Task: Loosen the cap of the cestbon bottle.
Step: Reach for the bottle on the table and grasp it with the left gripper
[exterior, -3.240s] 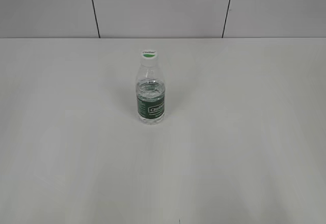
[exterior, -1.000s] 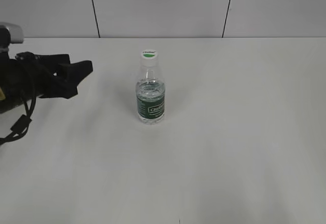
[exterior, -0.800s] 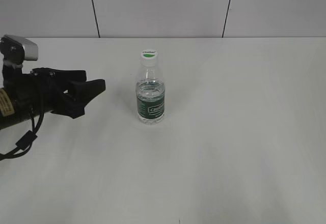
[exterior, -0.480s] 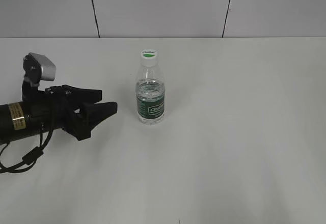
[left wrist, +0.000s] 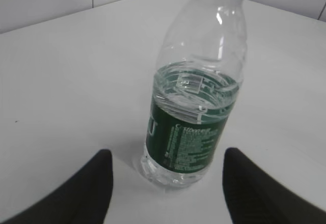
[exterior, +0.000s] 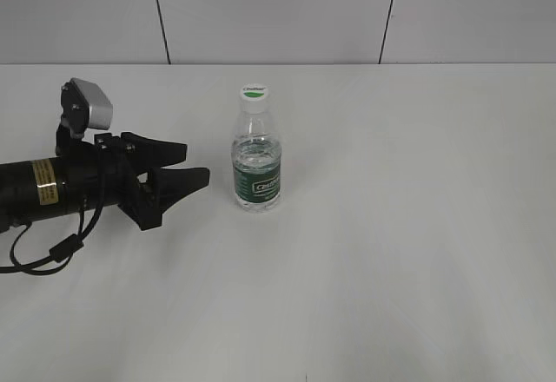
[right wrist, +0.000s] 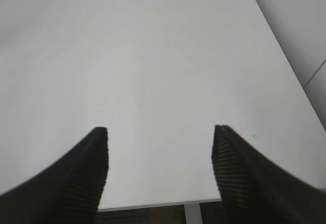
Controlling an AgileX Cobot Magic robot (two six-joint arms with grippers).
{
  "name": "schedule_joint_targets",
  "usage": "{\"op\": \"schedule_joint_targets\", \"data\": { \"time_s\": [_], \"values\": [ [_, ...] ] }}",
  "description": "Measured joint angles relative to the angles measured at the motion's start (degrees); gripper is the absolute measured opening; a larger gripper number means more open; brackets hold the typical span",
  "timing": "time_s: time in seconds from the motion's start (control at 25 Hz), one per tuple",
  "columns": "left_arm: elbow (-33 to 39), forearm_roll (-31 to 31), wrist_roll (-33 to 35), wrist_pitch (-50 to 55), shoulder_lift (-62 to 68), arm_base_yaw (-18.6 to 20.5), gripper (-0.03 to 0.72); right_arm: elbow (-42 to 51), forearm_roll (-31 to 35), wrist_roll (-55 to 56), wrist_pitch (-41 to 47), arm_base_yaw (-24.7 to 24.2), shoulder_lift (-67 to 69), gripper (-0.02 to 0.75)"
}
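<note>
The cestbon bottle (exterior: 257, 170) stands upright near the middle of the white table, clear with a dark green label. Its white cap (exterior: 254, 93) with a green mark sits on top. My left gripper (exterior: 193, 165) is open and empty, lying low and pointing right, a short gap left of the bottle's label. In the left wrist view the bottle (left wrist: 196, 117) stands just ahead between the open jaws (left wrist: 165, 158), its cap cut off at the top edge. My right gripper (right wrist: 159, 137) is open and empty over bare table and does not show in the exterior view.
The white table (exterior: 417, 226) runs back to a grey panelled wall (exterior: 278, 13). The right wrist view shows the table's near edge (right wrist: 153, 203) and its right edge (right wrist: 285, 61).
The left arm has come in from the left edge and moved right and lower toward the bottle, jaws open throughout. The bottle has not moved.
</note>
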Motion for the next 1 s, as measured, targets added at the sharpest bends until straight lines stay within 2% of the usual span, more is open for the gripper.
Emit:
{"op": "schedule_joint_targets", "data": {
  "time_s": [0.8, 0.92, 1.0],
  "values": [
    [0.01, -2.32, 0.16, -0.06, 0.32, 0.02, 0.429, 0.00, -0.10, 0.00, 0.00, 0.00, 0.00, 0.489],
    [0.05, -2.08, -0.16, -0.06, 0.32, 0.02, 0.487, 0.00, -0.10, 0.00, 0.00, 0.00, 0.00, 0.489],
    [0.05, -1.97, -0.42, -0.06, 0.32, 0.02, 0.561, 0.00, -0.10, 0.00, 0.00, 0.00, 0.00, 0.489]
  ]
}}
